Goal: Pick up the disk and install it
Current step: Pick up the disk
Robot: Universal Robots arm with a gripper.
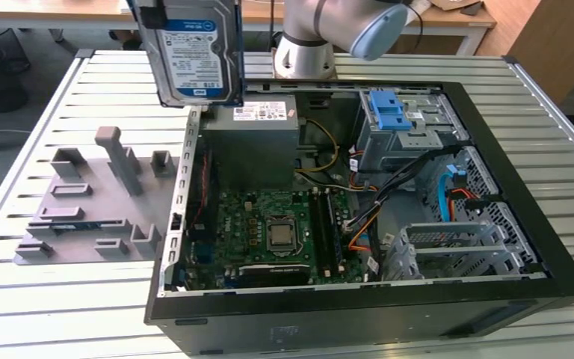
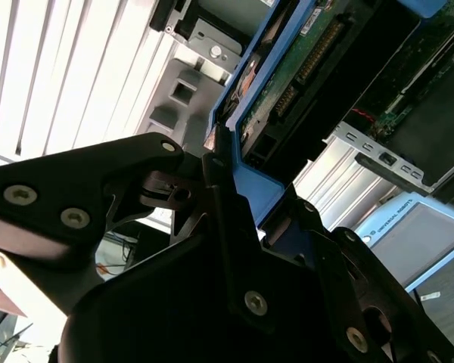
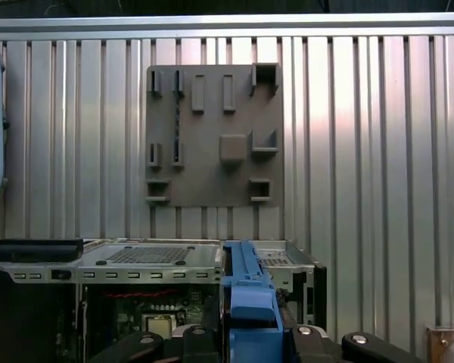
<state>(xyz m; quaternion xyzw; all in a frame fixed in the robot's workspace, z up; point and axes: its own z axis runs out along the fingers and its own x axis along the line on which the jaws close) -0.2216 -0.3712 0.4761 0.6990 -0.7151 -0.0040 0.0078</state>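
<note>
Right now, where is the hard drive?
In the exterior view the hard drive is held aloft, clamped in the gripper, toward the exterior view's left, up by the open computer case's corner near the grey power supply.

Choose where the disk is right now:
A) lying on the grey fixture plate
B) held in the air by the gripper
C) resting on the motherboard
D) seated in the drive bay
B: the disk hangs upright in the air, higher than the open computer case, its blue frame clamped between the jaws of the gripper.
</note>
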